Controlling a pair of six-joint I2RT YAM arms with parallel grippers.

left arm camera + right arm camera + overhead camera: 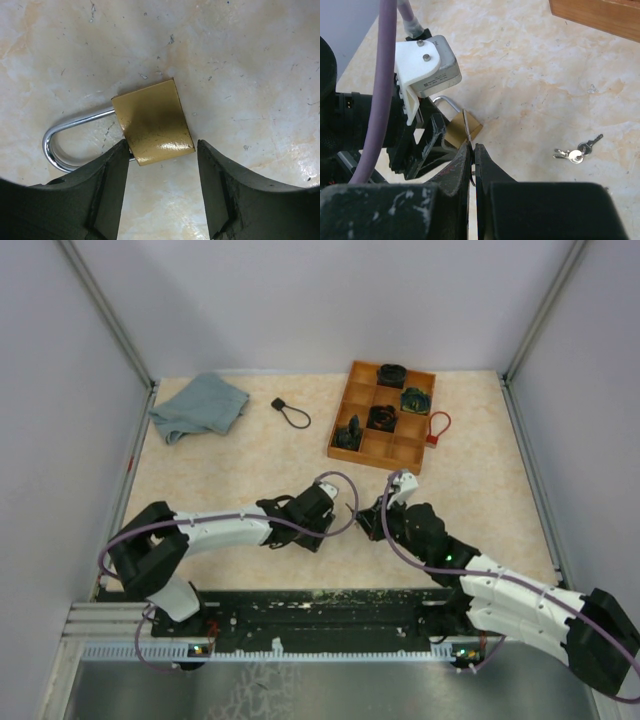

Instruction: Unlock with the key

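A brass padlock [152, 122] lies flat on the table, its steel shackle [65, 140] pointing left in the left wrist view. My left gripper [162, 145] stands open over the padlock's lower end. The left finger [107, 185] is at the body's corner and the right finger [225, 190] is close beside another corner. My right gripper [471, 144] is shut on a key [466, 125], whose blade sticks out toward the padlock [475, 128]. In the top view both grippers [335, 508] [378, 508] meet at the table's middle and hide the lock.
Spare keys on a ring [577, 152] lie to the right of the lock. At the back stand a wooden compartment tray [345, 410] with dark parts, a red loop [437, 427], a black looped item [290, 412] and a blue cloth [200, 405].
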